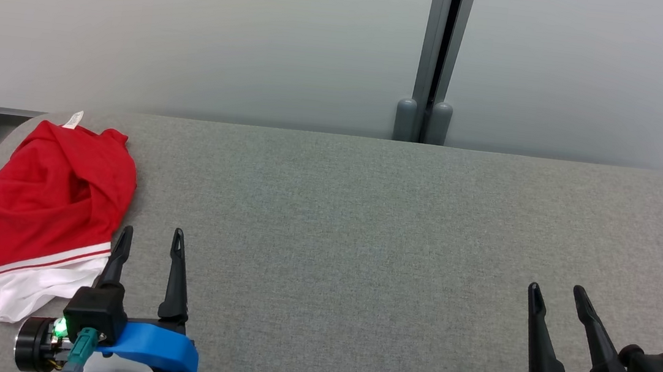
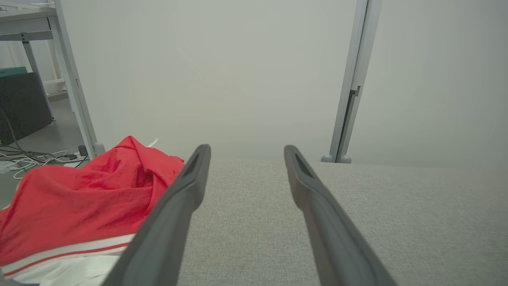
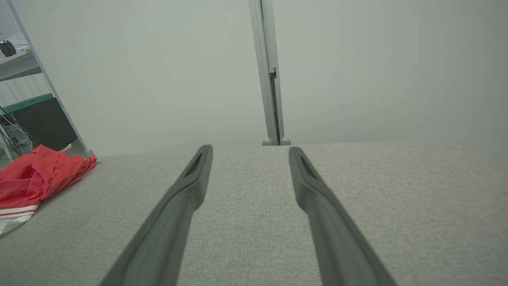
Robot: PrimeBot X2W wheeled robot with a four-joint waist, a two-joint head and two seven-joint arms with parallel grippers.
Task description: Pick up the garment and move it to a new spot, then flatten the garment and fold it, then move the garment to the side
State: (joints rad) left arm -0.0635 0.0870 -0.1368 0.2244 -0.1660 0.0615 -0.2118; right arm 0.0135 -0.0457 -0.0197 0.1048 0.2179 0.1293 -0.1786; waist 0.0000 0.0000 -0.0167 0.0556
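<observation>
Head view, garment [image 1: 34,204]: red with white trim, crumpled in a heap at nine o'clock on the grey table [image 1: 365,214], close to its left edge.
Left gripper [image 1: 153,231]: seven o'clock, fingers spread apart, empty, outer finger just beside the white trim.
Right gripper [image 1: 557,288]: five o'clock, fingers apart, empty, well apart from the cloth.
Risk, edge: a shove instead of a pinch could likely slide the heap off at nine o'clock.
Risk, grip: catching only one loose layer may lift a fold and leave the rest bunched.
Risk, reach: the far arm probably cannot help until the cloth moves toward centre.
</observation>
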